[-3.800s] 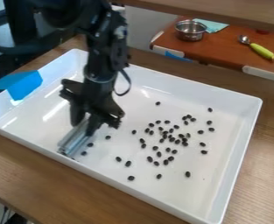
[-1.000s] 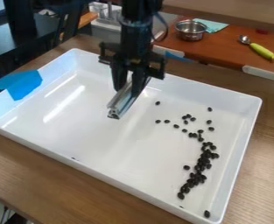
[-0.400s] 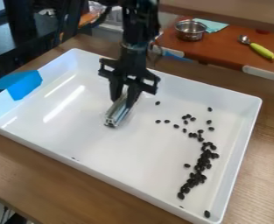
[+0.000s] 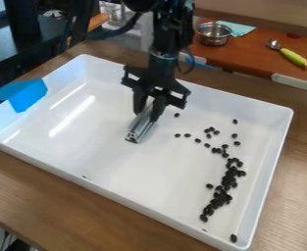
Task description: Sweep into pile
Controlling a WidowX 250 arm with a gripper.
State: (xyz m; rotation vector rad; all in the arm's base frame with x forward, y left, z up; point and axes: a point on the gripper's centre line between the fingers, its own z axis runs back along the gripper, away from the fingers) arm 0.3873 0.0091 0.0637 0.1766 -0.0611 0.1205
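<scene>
Here, fingers (image 4: 158, 109) clamped on metal bar (image 4: 140, 129); long axis aslant, free end pointing down-left.

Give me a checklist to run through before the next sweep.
1. Metal bar gripped by the gripper: ok, it juts down from between the fingers.
2. Bar's lower edge touching the tray floor: cannot tell from this angle.
3. Dark beans within the white tray: ok for those in view.
4. Beans in one pile: not ok, a dense streak with strays toward the far wall and one in the near corner.
5. Dark speck by the near wall, a bean or a mark: cannot tell.
</scene>
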